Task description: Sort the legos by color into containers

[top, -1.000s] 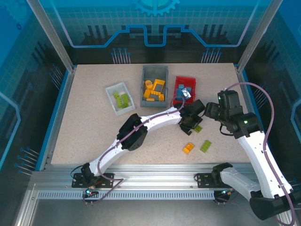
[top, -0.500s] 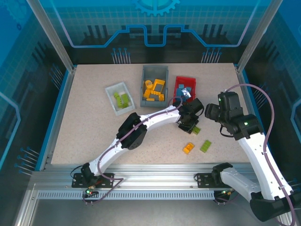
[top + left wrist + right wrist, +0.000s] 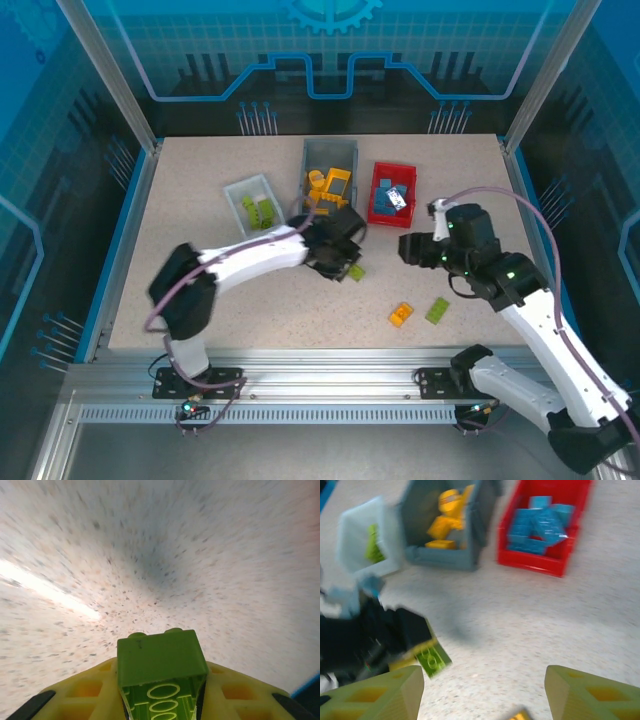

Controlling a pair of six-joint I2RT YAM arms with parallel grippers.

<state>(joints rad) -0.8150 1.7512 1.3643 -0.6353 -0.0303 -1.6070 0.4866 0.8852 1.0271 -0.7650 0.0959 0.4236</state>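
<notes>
Clamping lime lego (image 3: 161, 665), left claw (image 3: 348, 264), right claw (image 3: 481, 680) gaping

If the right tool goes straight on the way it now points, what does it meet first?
Probably the bare table, between the green brick in the left tool and the red bin. Depth is unclear: on a flatter line the right tool might reach a corner of the grey bin.
</notes>
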